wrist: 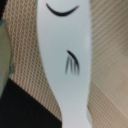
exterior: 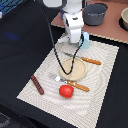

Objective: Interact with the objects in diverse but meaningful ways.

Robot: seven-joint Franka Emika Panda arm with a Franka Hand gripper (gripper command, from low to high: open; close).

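Observation:
A white oblong piece [wrist: 62,65] with a black curved line and a small fin mark fills the wrist view, lying on the woven placemat [wrist: 107,45]. No fingers show in that view. In the exterior view my gripper [exterior: 74,39] hangs low over the placemat's far edge, right beside a small pale carton [exterior: 86,40]. Its fingers are hidden by the arm's body. The red tomato [exterior: 66,91] sits near the mat's front. The dark brown sausage stick [exterior: 37,84] lies on the mat towards the exterior view's left.
A tan plate [exterior: 73,68] sits mid-mat, with a wooden-handled knife [exterior: 86,60] behind it and a fork [exterior: 71,83] in front. A grey pot [exterior: 95,13] and a second pot [exterior: 124,19] stand on the brown board at the back.

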